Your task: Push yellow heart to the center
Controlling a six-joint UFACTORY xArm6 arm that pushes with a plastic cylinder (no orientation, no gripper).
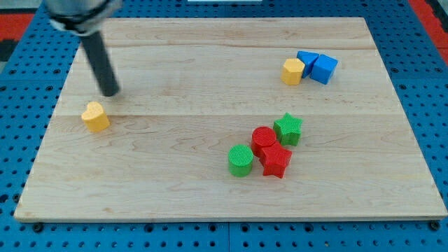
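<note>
The yellow heart [95, 116] lies near the board's left edge, at mid height. My tip [110, 93] rests on the board just above and slightly right of the heart, a small gap between them. The dark rod rises from the tip to the view's top left.
A yellow hexagon block [292, 71] touches two blue blocks [316, 66] at the upper right. A cluster sits right of centre, lower down: green cylinder [240, 160], red cylinder [264, 138], red star [276, 160], green star [288, 129]. The wooden board [210, 203] ends at blue pegboard.
</note>
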